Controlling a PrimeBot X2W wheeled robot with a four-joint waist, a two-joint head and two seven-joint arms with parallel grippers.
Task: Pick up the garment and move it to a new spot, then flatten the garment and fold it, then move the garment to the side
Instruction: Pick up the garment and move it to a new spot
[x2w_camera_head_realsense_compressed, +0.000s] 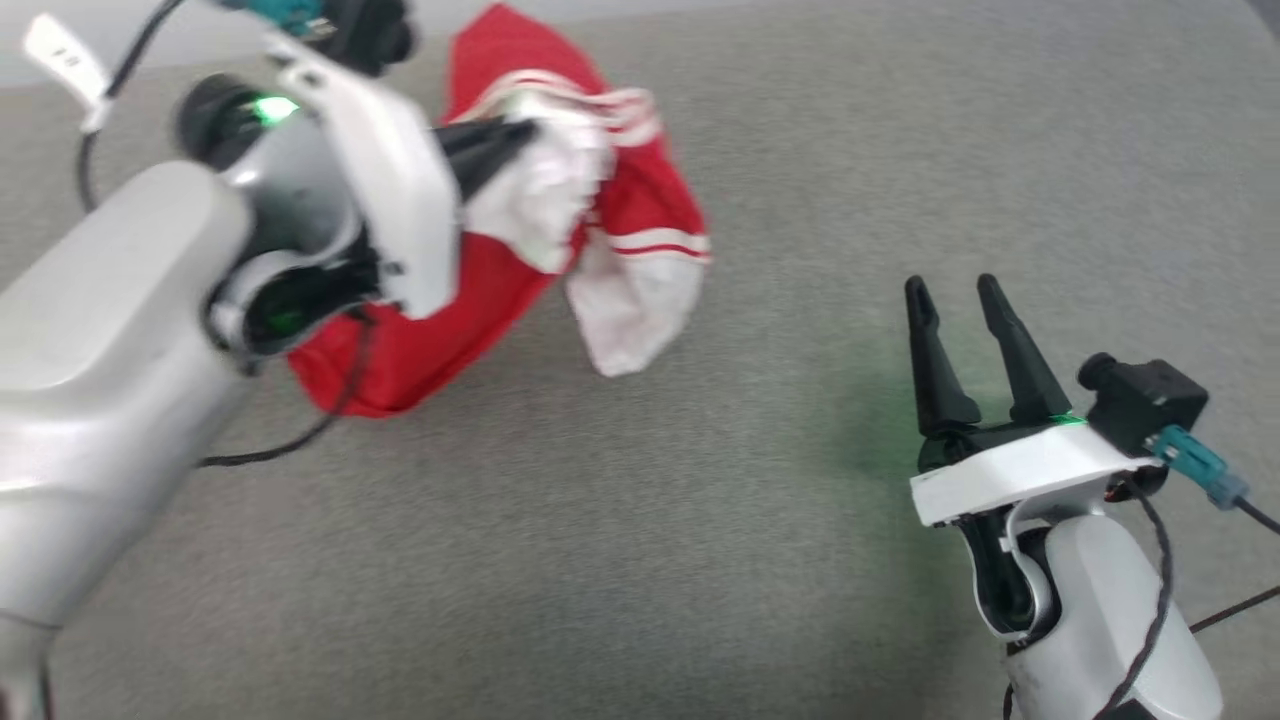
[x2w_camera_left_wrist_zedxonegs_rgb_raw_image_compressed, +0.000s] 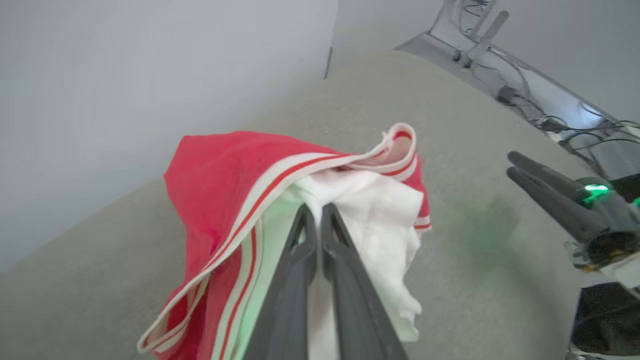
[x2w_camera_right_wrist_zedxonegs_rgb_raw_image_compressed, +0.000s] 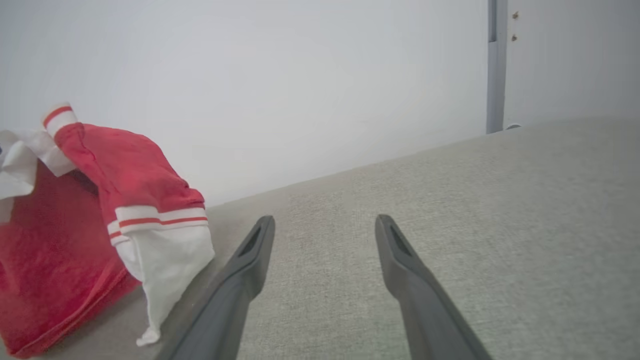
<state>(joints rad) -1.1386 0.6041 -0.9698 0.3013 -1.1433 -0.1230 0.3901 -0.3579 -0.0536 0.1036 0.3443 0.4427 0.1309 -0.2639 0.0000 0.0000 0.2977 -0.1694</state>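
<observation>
Here: left gripper (x2w_camera_left_wrist_zedxonegs_rgb_raw_image_compressed: 316, 210) clamped on garment (x2w_camera_left_wrist_zedxonegs_rgb_raw_image_compressed: 215, 185); right gripper (x2w_camera_head_realsense_compressed: 952, 290) spread, well apart.

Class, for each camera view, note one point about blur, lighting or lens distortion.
Head view: the left gripper and the garment smear with motion blur; green glow tints the grey surface beside the right gripper. Left wrist view: green cast on white fabric. Right wrist view: even light.
</observation>
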